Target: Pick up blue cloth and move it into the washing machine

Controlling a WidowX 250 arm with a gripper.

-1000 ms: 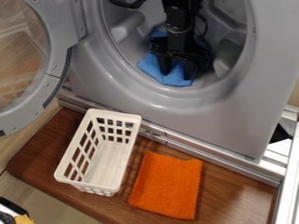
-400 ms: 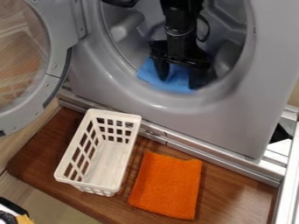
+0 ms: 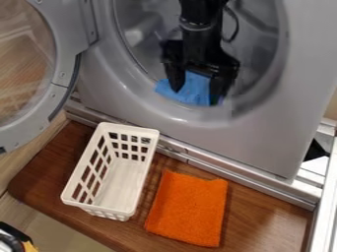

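Observation:
In the upper middle, the black gripper (image 3: 197, 95) hangs inside the round opening of the grey washing machine (image 3: 178, 119). Its fingers are spread wide apart, so it stands open. The blue cloth (image 3: 192, 88) lies at the lower front of the drum, near the opening's lower rim. Part of it shows between the fingers and part sticks out to their left; the arm and gripper hide the rest. Whether the fingers touch the cloth, I cannot tell.
The machine's round door (image 3: 64, 74) is swung out at the left. Below the machine, a white plastic basket (image 3: 126, 184) and a folded orange cloth (image 3: 189, 209) rest on a brown wooden board (image 3: 263, 216). A metal rail runs along the right edge.
The gripper has moved up and toward the front of the drum opening. The blue cloth's visible part has bunched up lower and nearer the rim. The basket and orange cloth have not moved.

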